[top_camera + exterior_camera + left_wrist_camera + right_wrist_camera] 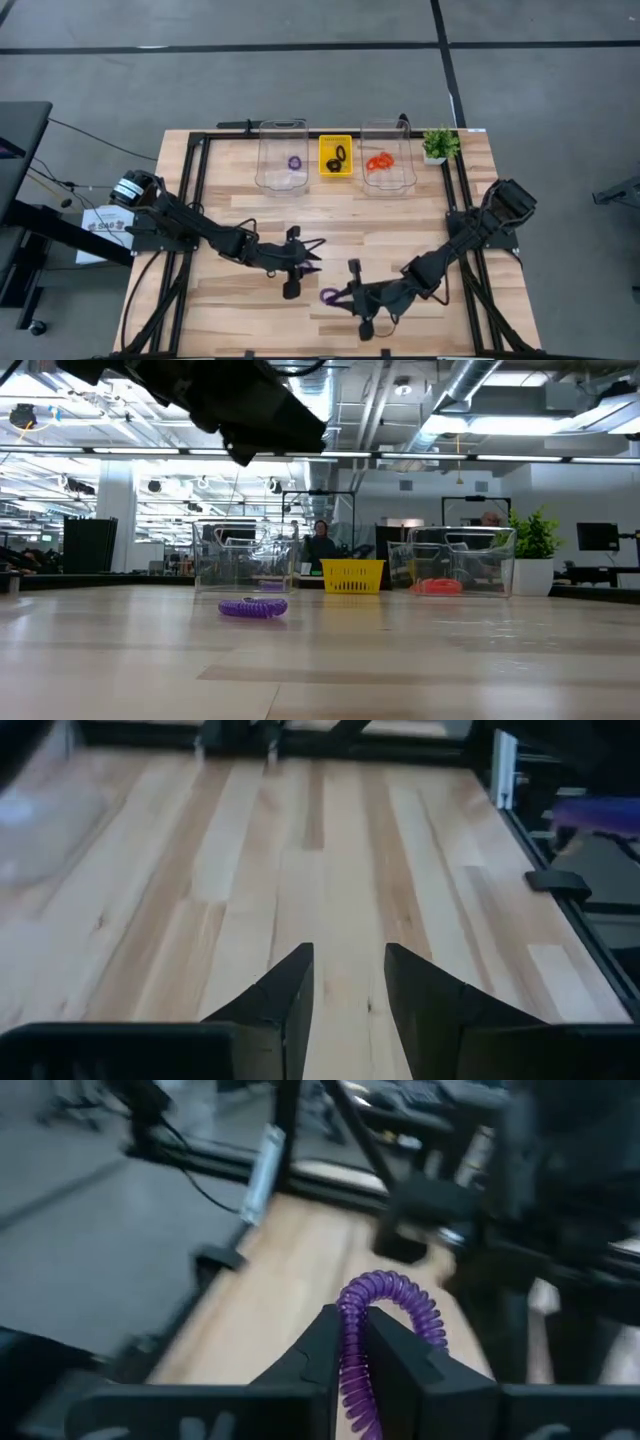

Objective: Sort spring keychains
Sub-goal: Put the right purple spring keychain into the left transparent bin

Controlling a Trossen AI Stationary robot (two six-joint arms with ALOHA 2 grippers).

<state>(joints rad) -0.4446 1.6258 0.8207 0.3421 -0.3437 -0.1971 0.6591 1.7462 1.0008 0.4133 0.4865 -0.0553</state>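
My right gripper [336, 296] is near the table's front edge, at its middle, shut on a purple spring keychain [385, 1305]. My left gripper [348, 985] hovers open just to the left and a little farther back, with only bare table between its fingers. A second purple keychain [253, 608] lies flat on the table, close by the left gripper's fingertips [312, 266]. At the far edge, another purple keychain [295, 162] lies in the left clear bin, two black ones [337, 155] in the yellow tray, and orange-red ones [380, 162] in the right clear bin. My right gripper pinches one stretch of the purple coil [352, 1335] between its two fingers. The fingers lie nearly level and point toward the table's left. The rest of the loop [410, 1295] arches out past the fingertips. The keychain is lifted clear of the table.
The left clear bin [282, 180], the yellow tray [335, 172] and the right clear bin [388, 185] stand in a row along the far edge, with a small potted plant [438, 145] to their right. A black frame borders the table. People show far behind in the low view.
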